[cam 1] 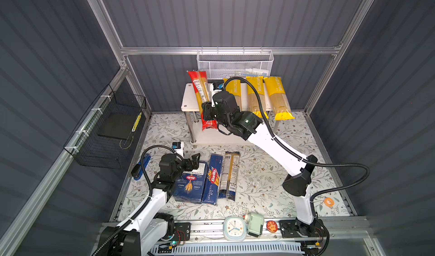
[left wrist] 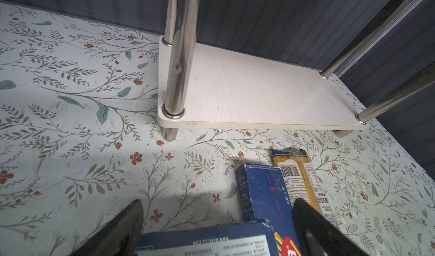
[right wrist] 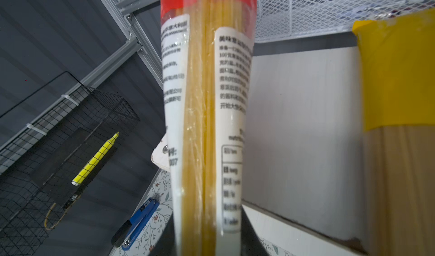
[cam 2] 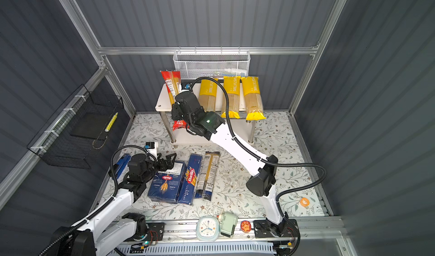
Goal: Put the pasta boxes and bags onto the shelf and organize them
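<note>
My right gripper (cam 1: 207,112) (right wrist: 207,239) is shut on the clear bag with red ends (cam 1: 200,90) (right wrist: 204,102). That bag slants over the left end of the white shelf's (cam 1: 188,97) top board, its near end past the front edge. Three yellow bags (cam 1: 255,95) lie side by side on the same board. On the floral mat lie the wide Barilla box (cam 1: 190,184), the narrow spaghetti box (cam 1: 213,179) and the clear bag with dark ends (cam 1: 229,174). My left gripper (cam 1: 196,159) (left wrist: 217,203) is open over the wide box's far end, holding nothing.
A white mesh basket (cam 1: 235,64) hangs behind the shelf. A black wire basket (cam 1: 110,135) with a yellow marker hangs on the left wall. A blue stapler (cam 1: 141,164) lies beside my left arm. A clock (cam 1: 234,227) stands at the front edge.
</note>
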{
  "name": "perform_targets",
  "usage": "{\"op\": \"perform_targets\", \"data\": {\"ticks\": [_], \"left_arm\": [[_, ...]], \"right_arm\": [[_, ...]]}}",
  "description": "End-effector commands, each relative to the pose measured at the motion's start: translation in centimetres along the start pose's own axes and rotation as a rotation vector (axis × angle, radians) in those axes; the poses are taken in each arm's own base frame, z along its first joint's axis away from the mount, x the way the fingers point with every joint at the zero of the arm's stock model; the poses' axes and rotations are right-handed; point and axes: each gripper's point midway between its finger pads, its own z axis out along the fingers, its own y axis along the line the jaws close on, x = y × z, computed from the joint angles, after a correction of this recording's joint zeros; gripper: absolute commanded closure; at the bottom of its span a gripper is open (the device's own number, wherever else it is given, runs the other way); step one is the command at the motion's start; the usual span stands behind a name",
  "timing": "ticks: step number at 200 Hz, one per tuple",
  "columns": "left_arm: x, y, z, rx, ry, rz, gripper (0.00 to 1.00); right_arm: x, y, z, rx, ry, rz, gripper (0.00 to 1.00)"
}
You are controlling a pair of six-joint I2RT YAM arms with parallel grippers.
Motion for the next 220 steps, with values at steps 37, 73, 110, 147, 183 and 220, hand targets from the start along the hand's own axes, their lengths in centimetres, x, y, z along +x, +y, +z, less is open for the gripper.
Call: {"op": "perform_targets", "data": {"ticks": [37,73,110,147,183,220], "left_arm": [[-0.1,-0.7,0.0,0.035,-0.011,-0.006,0.01],[-0.1,-0.6,-0.1,0.034,-0.011,-0.005,0.01],[-0.1,-0.6,-0.1,0.028,-0.01,-0.006,0.01],[-0.2,-0.7,-0.2,0.032,-0.013,-0.006,0.01],[-0.1,-0.6,-0.1,0.03,-0.01,-0.007,0.01],[-0.2,-0.6,-0.2,0.025,-0.01,-0.002,0.01]], "right_arm": [[-7.9,1.3,-1.1,-0.104,-0.253,0.123,0.76],[-8.1,0.4,-0.2,-0.096,-0.265,0.15,0.74],[-8.5,-0.4,0.4,-0.095,-0.283,0.173,0.72],[-8.7,-1.4,0.9,-0.083,-0.287,0.194,0.61],[-8.7,-1.5,1.1,-0.085,-0.292,0.188,0.53],[-8.8,-0.5,0.5,-0.131,-0.273,0.166,0.46]]}}
